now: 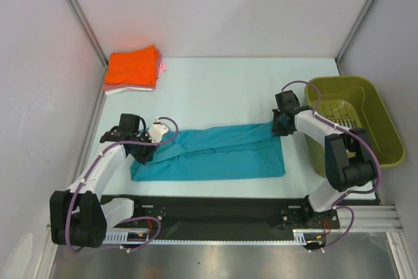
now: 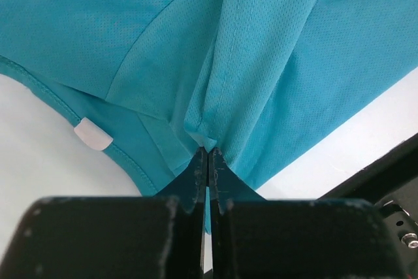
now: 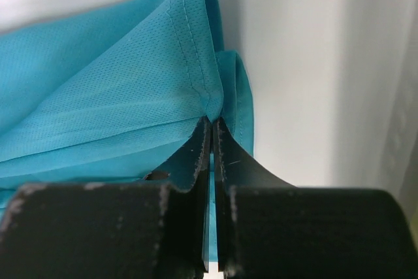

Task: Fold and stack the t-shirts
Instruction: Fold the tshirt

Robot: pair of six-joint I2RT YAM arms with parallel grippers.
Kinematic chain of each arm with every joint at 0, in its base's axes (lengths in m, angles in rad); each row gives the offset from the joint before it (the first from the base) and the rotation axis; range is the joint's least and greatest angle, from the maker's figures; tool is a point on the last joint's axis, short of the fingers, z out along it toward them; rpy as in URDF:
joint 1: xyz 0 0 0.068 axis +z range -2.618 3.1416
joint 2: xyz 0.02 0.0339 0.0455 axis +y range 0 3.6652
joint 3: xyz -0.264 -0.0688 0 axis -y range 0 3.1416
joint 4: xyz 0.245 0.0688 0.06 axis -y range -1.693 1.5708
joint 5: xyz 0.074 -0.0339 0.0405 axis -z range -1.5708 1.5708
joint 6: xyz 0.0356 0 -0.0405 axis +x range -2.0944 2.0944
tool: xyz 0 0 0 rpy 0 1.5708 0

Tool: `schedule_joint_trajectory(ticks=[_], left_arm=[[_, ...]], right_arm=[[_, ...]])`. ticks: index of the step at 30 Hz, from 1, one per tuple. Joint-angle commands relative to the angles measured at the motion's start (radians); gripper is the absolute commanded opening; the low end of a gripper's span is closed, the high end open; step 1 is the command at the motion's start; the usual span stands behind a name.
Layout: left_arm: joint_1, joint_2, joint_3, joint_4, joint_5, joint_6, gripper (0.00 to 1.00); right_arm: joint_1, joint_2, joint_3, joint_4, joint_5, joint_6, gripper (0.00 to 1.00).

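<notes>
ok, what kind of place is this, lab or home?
Probably a lab test cell: bare white panel walls on aluminium framing, two arms bolted to a rail. The left gripper and right gripper both pinch a teal t-shirt; a folded stack and green basket look like props.

The shirt is plain teal, finely dotted mesh; the folded stack is orange over pink; the basket olive-green.
</notes>
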Motion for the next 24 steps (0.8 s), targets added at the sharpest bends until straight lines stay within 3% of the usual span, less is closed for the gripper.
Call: schedule_joint_trajectory(ticks=[1, 9, 13, 14, 17, 20, 21, 24], left_arm=[[0.005, 0.013, 0.008, 0.034, 0.012, 0.034, 0.0], [0.005, 0.009, 0.018, 0.066, 0.002, 0.036, 0.01], [0.005, 0.024, 0.02, 0.074, 0.006, 0.033, 0.01], [0.005, 0.024, 0.02, 0.074, 0.004, 0.034, 0.02], [0.005, 0.018, 0.025, 0.06, 0.012, 0.057, 0.16], [0.005, 0.015, 0.035, 0.011, 0.032, 0.108, 0.38], [0.007, 0.015, 0.043, -0.018, 0.044, 0.149, 0.51], [0.027, 0.026, 0.112, -0.184, 0.111, 0.229, 0.56]], right_arm=[[0.008, -0.059, -0.01, -0.021, 0.032, 0.017, 0.0], [0.013, -0.094, -0.043, -0.093, 0.035, 0.049, 0.03], [0.019, -0.117, -0.065, -0.108, 0.03, 0.057, 0.14], [0.017, -0.131, -0.065, -0.117, 0.037, 0.06, 0.27], [0.019, -0.177, -0.039, -0.154, 0.066, 0.061, 0.49], [0.066, -0.226, 0.007, -0.187, 0.11, 0.04, 0.53], [0.092, -0.261, 0.038, -0.185, 0.119, 0.029, 0.53], [0.196, -0.31, 0.072, -0.122, 0.046, -0.012, 0.53]])
